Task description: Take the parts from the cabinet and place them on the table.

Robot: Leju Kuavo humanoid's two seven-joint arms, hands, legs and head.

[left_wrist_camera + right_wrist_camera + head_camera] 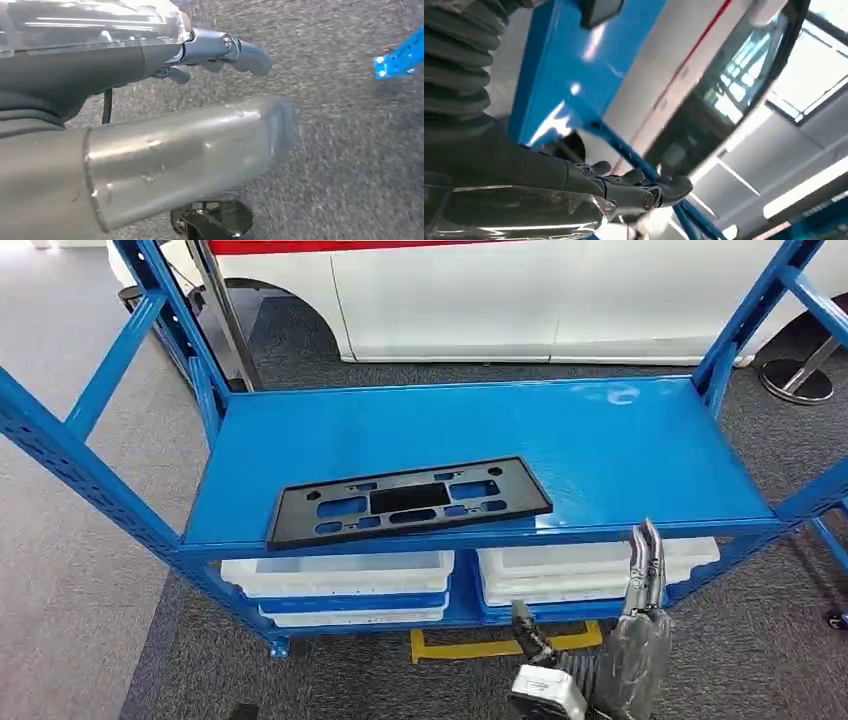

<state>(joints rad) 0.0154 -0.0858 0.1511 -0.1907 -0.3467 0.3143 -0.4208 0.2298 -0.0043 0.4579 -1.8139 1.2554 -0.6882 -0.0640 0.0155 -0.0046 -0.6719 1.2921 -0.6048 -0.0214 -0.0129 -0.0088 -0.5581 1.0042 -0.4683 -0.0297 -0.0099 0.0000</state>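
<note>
A flat black part [410, 501] with cut-out holes is laid on the blue shelf [600, 450], near its front edge and toward the left side. White bins [335, 575] are kept on the lower shelf below it. The right hand [640, 630] is raised in front of the shelf's front edge, right of the part and apart from it; its fingers [648, 552] are held out straight with nothing in them. The left hand [220, 52] is hung over grey carpet [350, 150], its fingers loosely bent and nothing held. A white car [520, 300] is parked behind the shelf.
</note>
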